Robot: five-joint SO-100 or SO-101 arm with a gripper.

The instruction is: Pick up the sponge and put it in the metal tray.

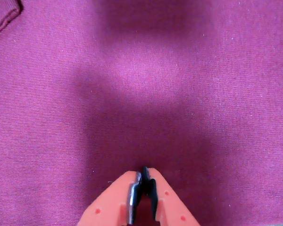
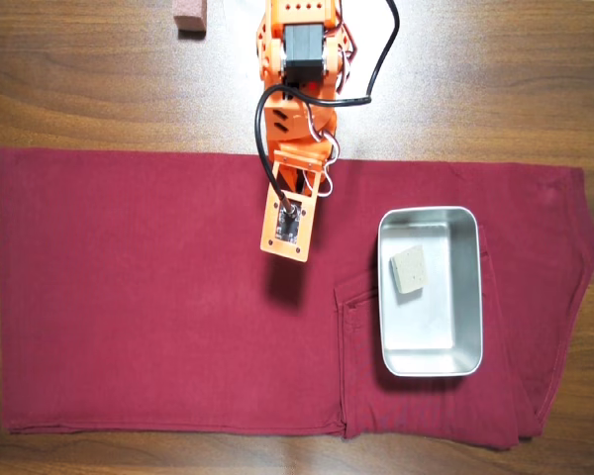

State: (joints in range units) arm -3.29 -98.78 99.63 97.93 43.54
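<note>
One sponge [image 2: 409, 269] lies inside the metal tray [image 2: 465, 297], toward its 11 o'clock corner. Pincer [image 1: 142, 175] pressed together, empty, over maroon cloth [image 2: 129, 297] at the tray's 9 o'clock. Sponge looks light, soft, compressible; if regrasped, pinch opposite flat sides, mid-height.

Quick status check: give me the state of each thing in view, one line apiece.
sponge: lying inside the tray, upper half, not held.
metal tray: upright on the cloth, holding only the sponge.
pincer: shut, empty, over bare cloth.
red cloth: spread flat on the table.
pinkish-brown block: on the wood, off the cloth.
</note>
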